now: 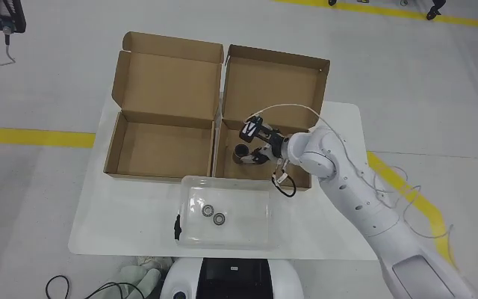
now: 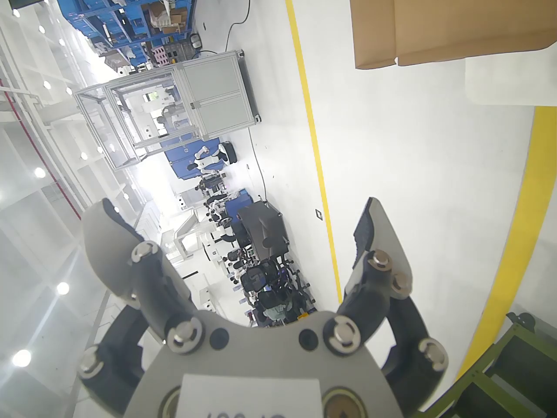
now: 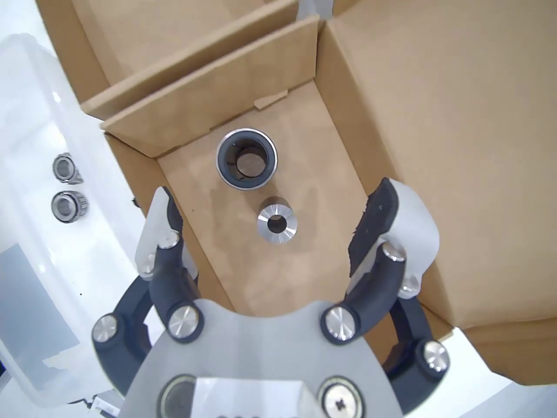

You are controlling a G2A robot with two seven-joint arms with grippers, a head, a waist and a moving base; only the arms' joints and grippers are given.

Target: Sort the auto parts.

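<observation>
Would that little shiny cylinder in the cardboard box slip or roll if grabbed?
The small metal sleeve looks like polished steel, so probably rigid, heavy for its size and somewhat slippery. It stands on end in the cardboard box, so it likely stays put unless tipped.

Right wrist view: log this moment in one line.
right tool open, empty, over right box | box holds ring, bushing | two bearings in bin | left tool open, empty
</observation>
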